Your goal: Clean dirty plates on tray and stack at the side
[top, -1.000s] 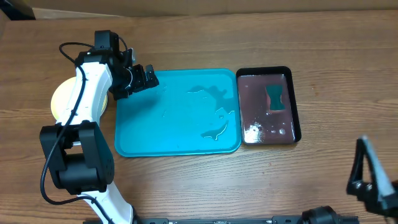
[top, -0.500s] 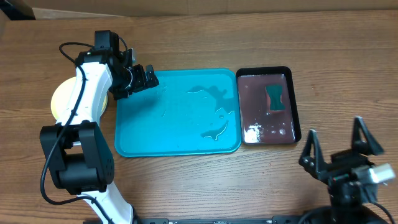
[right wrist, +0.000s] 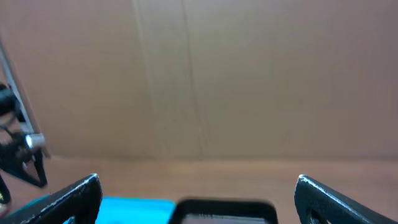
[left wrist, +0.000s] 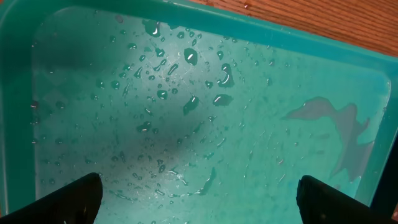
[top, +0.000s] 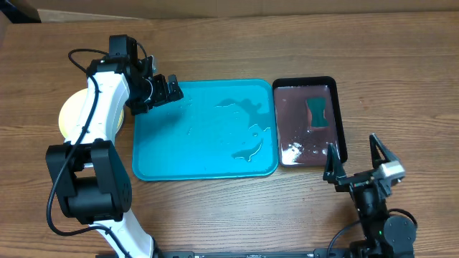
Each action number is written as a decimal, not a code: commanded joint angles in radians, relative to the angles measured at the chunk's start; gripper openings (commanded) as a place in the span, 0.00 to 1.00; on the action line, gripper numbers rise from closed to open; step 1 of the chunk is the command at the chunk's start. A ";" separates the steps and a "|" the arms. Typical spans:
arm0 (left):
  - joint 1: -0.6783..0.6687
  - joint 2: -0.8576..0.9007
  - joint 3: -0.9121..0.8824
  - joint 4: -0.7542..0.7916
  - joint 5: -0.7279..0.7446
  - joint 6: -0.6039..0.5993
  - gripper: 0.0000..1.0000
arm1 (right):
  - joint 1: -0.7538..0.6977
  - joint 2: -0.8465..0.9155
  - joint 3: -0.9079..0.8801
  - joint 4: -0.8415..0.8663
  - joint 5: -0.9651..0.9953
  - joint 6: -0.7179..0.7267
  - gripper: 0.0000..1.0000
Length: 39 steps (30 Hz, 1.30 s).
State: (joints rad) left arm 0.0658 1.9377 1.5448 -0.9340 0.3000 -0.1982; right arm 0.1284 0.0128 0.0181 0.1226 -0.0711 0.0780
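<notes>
Turquoise tray [top: 165, 158]: 1; black tray [top: 305, 80]: 1; plate [top: 68, 115]: 1 seen.

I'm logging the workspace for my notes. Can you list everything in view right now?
turquoise tray: one, turquoise-blue, middle of the table, no plates on it
water puddles: several, clear, on the turquoise tray's floor
plates: count unclear, pale yellow showing, left of the turquoise tray, partly hidden by the left arm
black tray: one, black, right of the turquoise tray, holding murky brownish water
sponge: one, teal, inside the black tray
table: one, brown wood grain
left gripper: one, black, open, over the turquoise tray's far-left corner
right gripper: one, black, open, near the black tray's near-right corner
</notes>
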 commanded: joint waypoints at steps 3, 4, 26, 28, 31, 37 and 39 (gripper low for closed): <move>-0.001 -0.013 -0.006 0.001 0.004 0.027 1.00 | -0.024 -0.010 -0.010 -0.161 0.006 0.000 1.00; -0.001 -0.013 -0.006 0.001 0.004 0.027 1.00 | -0.025 -0.010 -0.010 -0.195 0.007 -0.001 1.00; -0.001 -0.013 -0.006 0.001 0.004 0.027 1.00 | -0.025 -0.010 -0.010 -0.203 0.017 -0.068 1.00; -0.001 -0.013 -0.006 0.001 0.004 0.027 1.00 | -0.025 -0.010 -0.010 -0.203 0.017 -0.068 1.00; -0.001 -0.013 -0.006 0.001 0.004 0.027 1.00 | -0.025 -0.010 -0.010 -0.203 0.017 -0.068 1.00; -0.001 -0.013 -0.006 0.001 0.004 0.027 1.00 | -0.025 -0.010 -0.010 -0.203 0.017 -0.068 1.00; -0.001 -0.013 -0.006 0.001 0.004 0.027 1.00 | -0.025 -0.010 -0.010 -0.203 0.017 -0.068 1.00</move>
State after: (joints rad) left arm 0.0658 1.9377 1.5448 -0.9340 0.3000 -0.1982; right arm 0.1108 0.0120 0.0181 -0.0837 -0.0628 0.0177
